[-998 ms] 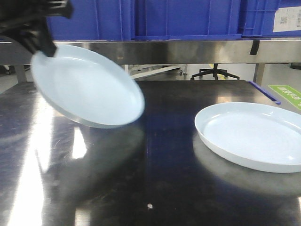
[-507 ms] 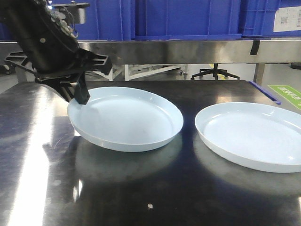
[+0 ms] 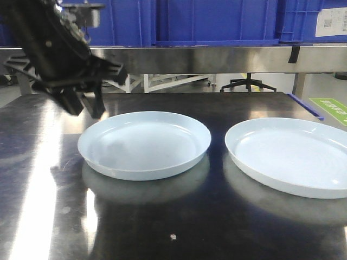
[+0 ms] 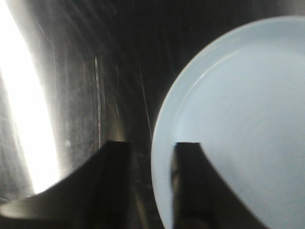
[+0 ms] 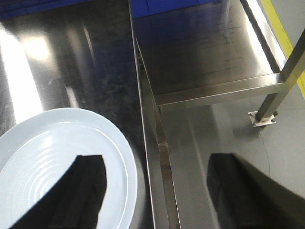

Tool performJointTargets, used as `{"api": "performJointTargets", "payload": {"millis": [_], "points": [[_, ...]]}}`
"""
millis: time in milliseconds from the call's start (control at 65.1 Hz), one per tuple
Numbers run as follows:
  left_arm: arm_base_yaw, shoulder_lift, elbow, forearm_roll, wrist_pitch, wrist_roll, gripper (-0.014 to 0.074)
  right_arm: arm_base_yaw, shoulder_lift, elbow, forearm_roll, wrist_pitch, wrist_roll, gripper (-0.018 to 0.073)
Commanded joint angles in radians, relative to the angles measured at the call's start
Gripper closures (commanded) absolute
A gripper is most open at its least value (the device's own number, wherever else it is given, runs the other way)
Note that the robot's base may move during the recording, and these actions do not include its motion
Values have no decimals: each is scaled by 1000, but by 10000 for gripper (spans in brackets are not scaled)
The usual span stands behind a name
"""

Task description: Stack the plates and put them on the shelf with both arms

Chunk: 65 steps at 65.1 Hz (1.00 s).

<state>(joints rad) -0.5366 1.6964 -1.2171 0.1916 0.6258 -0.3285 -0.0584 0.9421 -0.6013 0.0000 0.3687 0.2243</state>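
Your dark glossy bench (image 3: pixel 162 216) carries the left plate (image 3: pixel 143 143) at centre and the right plate (image 3: pixel 290 157) by the right edge. Your left gripper (image 3: pixel 87 108) has its jaws parted just clear of the left plate's rim, gripping nothing; your right gripper (image 5: pixel 157 160) is spread wide, empty. Behind: steel shelf (image 3: pixel 217 58), blue crates (image 3: pixel 217 21).

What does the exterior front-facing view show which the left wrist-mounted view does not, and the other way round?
Only the front view: the right pale bluish-white round plate, the blue plastic crates and the brushed steel shelf rail. Only the left wrist view: the rim of the left pale bluish-white round plate lying just beyond the open fingers of the left tool. Both: that plate on the dark glossy tabletop.
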Motion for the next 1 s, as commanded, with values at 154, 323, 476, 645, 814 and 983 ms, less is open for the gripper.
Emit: {"api": "performJointTargets", "payload": {"millis": [154, 323, 476, 645, 814, 983], "points": [[29, -235, -101, 61, -54, -17, 513, 0, -5, -39, 0, -66, -7, 9], [199, -358, -88, 61, -57, -35, 514, 0, -5, -39, 0, -66, -7, 9], [384, -459, -43, 54, -89, -35, 514, 0, -5, -39, 0, -66, -7, 9], [504, -546, 38, 41, -100, -35, 514, 0, -5, -39, 0, -59, -7, 9], [510, -637, 192, 70, -183, -35, 514, 0, -5, -39, 0, -58, -7, 9], [510, -755, 395, 70, -273, -35, 514, 0, -5, -39, 0, -47, -7, 9]]}}
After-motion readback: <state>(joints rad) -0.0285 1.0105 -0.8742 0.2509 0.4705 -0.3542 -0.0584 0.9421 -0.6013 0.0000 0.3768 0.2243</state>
